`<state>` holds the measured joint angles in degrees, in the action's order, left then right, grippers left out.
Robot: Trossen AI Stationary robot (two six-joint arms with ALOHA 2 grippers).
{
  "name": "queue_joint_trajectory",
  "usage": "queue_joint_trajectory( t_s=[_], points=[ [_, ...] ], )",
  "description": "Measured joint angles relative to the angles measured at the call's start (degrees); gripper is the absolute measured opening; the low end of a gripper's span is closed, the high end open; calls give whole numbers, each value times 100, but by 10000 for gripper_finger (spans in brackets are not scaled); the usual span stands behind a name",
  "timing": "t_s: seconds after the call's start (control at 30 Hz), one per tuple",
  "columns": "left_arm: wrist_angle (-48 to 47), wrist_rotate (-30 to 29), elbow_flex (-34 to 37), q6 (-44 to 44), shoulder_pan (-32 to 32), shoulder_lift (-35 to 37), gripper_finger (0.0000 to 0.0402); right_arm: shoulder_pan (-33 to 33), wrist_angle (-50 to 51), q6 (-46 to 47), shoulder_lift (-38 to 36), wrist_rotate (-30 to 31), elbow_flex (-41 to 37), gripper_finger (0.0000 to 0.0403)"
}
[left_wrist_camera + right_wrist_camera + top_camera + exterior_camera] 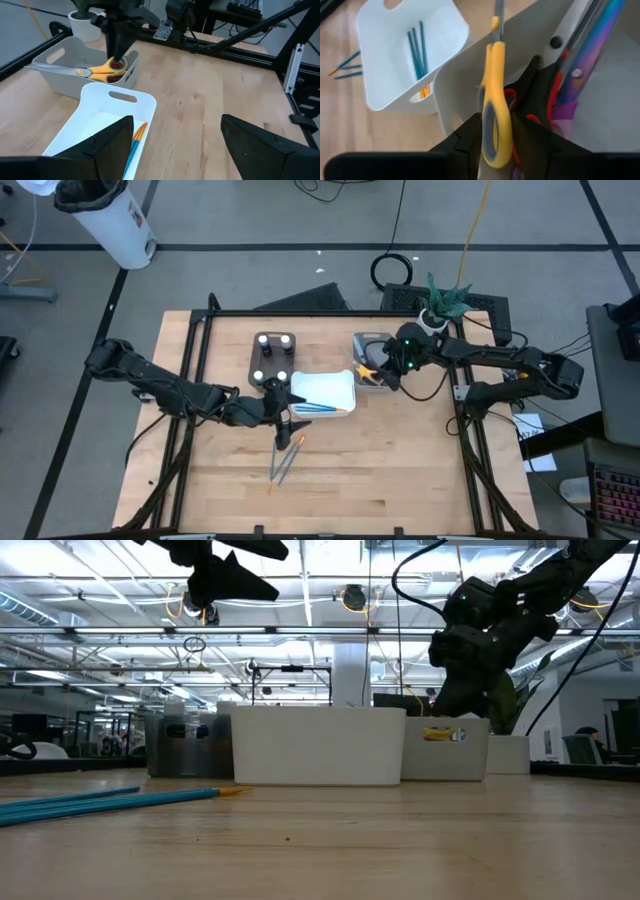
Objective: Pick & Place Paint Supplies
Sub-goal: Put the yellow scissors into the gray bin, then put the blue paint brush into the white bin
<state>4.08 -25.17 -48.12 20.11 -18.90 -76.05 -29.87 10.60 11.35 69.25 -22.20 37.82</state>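
- My left gripper (284,418) hangs wide and empty over the white tray's (345,376) 7 o'clock corner; brushes (416,47) already lie inside.
- Three brushes (283,463) lie on the bench (400,470) at 6 o'clock of that gripper; they look like its next pick, needing a low, narrow pinch.
- My right gripper (385,372) sits in the grey tray (60,80) at 3 o'clock, opening around the yellow scissors (495,107); I judge they are being placed and let go now.
- Bottles (274,340) stand in the brown tray (255,362) at 11 o'clock.
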Motion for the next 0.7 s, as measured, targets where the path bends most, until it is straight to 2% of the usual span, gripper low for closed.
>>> queue_joint_trajectory(
  t_s=[0.17,0.37,0.43,0.6,0.7],
  points=[
    [0,118,-2,-65,0,0,303,-2,-279,-6,-47,301,0,111],
    [0,118,-4,-268,0,0,314,33,-1299,-285,-149,327,0,136],
    [-4,118,-4,-329,0,0,316,152,-1661,-536,-148,823,0,147],
    [-114,118,-7,-342,0,0,311,688,-2312,-1165,215,2624,-1,180],
    [-146,118,-7,-346,0,0,306,846,-2547,-1390,477,3126,0,197]
  ],
)
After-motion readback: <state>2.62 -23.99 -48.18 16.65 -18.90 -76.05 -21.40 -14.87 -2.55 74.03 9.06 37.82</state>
